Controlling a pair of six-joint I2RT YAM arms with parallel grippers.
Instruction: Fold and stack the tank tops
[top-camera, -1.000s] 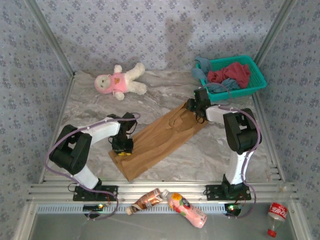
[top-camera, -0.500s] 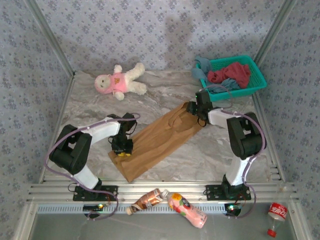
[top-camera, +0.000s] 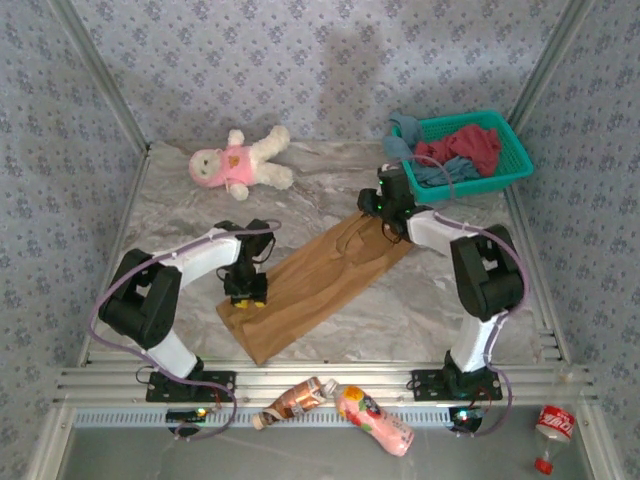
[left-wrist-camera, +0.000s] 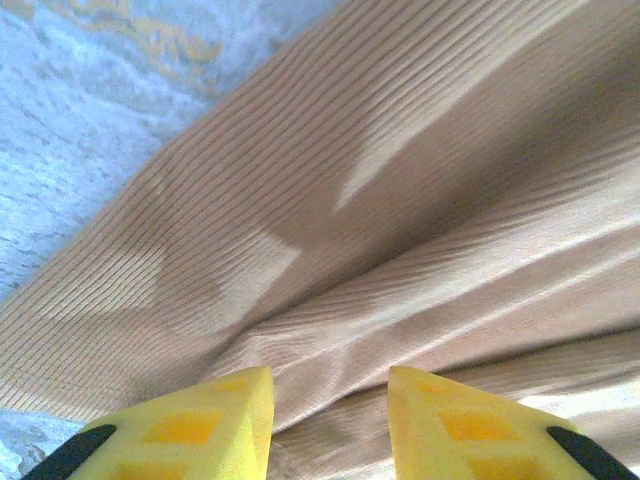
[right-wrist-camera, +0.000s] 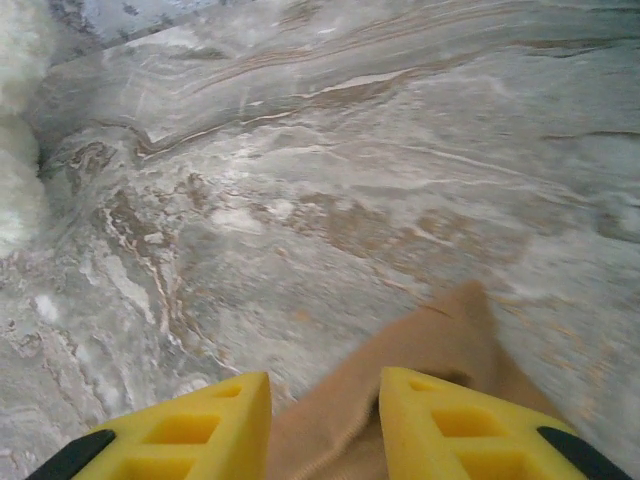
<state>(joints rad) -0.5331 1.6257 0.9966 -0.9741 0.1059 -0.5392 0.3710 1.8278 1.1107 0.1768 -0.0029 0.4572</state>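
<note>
1. The tan tank top lies flat and diagonal mid-table.
2. The right gripper has moved to its far strap, jaws apart above the cloth.
3. The left gripper, over the near-left edge, has spread apart: probably regrasping, fold unstarted.

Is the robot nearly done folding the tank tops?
Not nearly. Done: the tan-brown tank top lies spread in a long strip. In hand: the left gripper is over its near end, the right gripper at its far end, jaws apart. To do: the dark red tank top and dusty blue tank top sit crumpled in the teal basket; nothing stacked.
</note>
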